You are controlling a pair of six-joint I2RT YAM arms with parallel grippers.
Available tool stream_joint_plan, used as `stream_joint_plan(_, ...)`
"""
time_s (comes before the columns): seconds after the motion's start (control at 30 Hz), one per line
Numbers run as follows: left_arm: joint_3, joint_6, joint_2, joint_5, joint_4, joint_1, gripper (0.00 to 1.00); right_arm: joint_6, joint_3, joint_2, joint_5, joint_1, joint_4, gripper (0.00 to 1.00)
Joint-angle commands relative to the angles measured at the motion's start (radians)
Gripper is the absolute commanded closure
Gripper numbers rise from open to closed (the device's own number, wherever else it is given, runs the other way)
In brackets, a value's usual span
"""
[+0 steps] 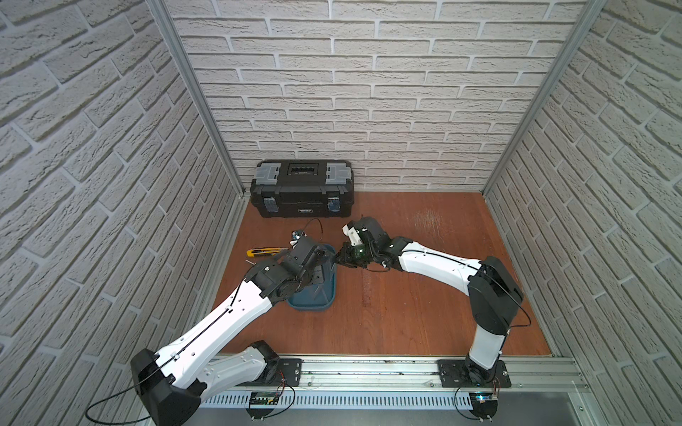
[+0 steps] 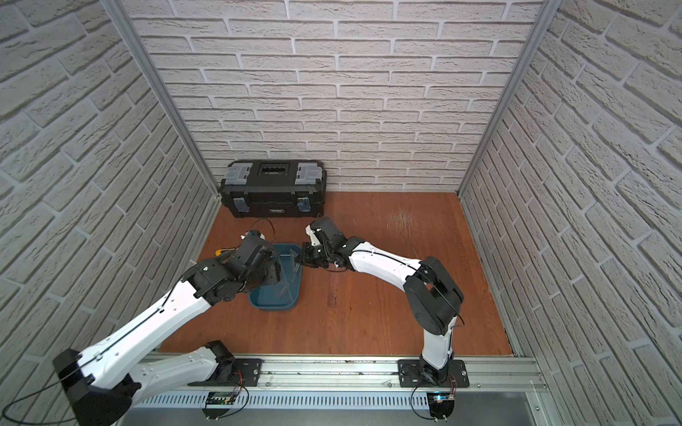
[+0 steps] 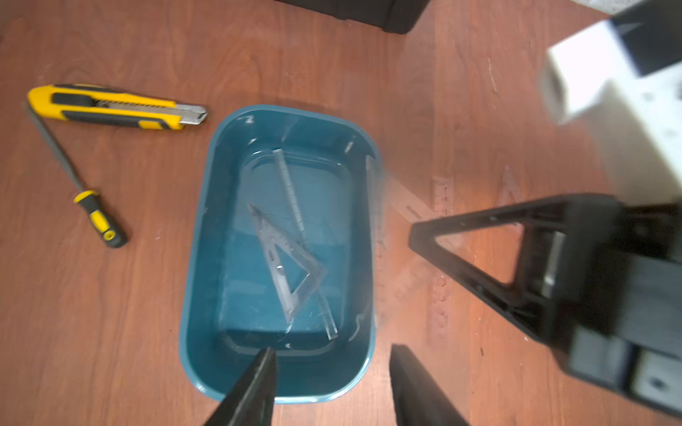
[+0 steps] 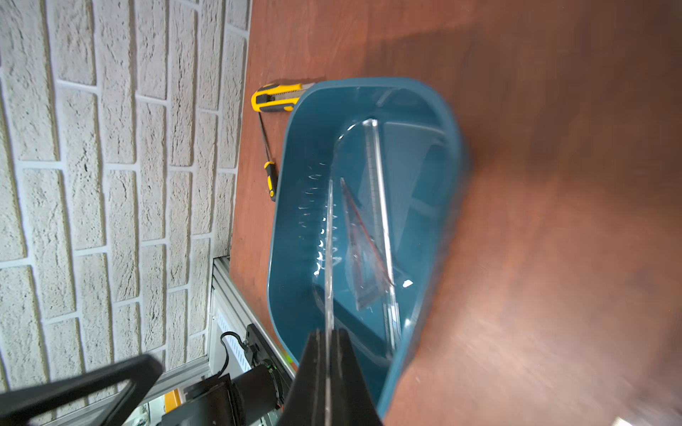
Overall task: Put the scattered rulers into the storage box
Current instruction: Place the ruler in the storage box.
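The teal storage box (image 3: 199, 258) stands on the wooden table, left of centre in both top views (image 1: 312, 308) (image 2: 275, 304). A clear triangular set square (image 3: 291, 265) and a straight ruler (image 3: 291, 191) lie inside it. My right gripper (image 4: 328, 333) is shut on another see-through ruler (image 4: 328, 258), held edge-on over the box's right side (image 1: 337, 258). My left gripper (image 3: 334, 350) hangs open above the box's near end, with nothing between its fingers. A faint clear strip (image 3: 441, 258), seemingly a ruler, lies on the table right of the box.
A yellow utility knife (image 3: 110, 108) and a black-and-yellow screwdriver (image 3: 97, 217) lie just left of the box. A black toolbox (image 1: 302, 188) stands against the back wall. Brick walls close in three sides.
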Motion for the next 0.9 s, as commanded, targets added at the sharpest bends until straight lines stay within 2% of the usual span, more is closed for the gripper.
stream_joint_plan(0.0, -0.031, -0.032, -0.042, -0.016, -0.03, 0.013, 0.45, 0.015, 0.063, 0.055, -0.018, 0.029, 0.038, 0.97)
stream_joint_plan(0.27, -0.063, -0.041, -0.075, -0.009, -0.033, 0.024, 0.45, -0.012, 0.192, 0.187, -0.013, 0.1, -0.016, 0.96)
stream_joint_plan(0.4, -0.065, -0.039, -0.069, -0.004, -0.026, 0.026, 0.45, -0.017, 0.216, 0.212, -0.006, 0.112, -0.028, 0.92)
stream_joint_plan(0.73, -0.066, -0.036, -0.066, 0.001, -0.025, 0.029, 0.45, -0.049, 0.256, 0.227, 0.025, 0.124, -0.071, 0.92)
stream_joint_plan(0.8, -0.07, -0.037, -0.07, 0.001, -0.022, 0.03, 0.45, -0.057, 0.263, 0.23, 0.031, 0.125, -0.081, 0.9)
stream_joint_plan(0.87, -0.075, -0.039, -0.075, 0.0, -0.02, 0.031, 0.45, -0.07, 0.266, 0.224, 0.038, 0.125, -0.09, 0.83)
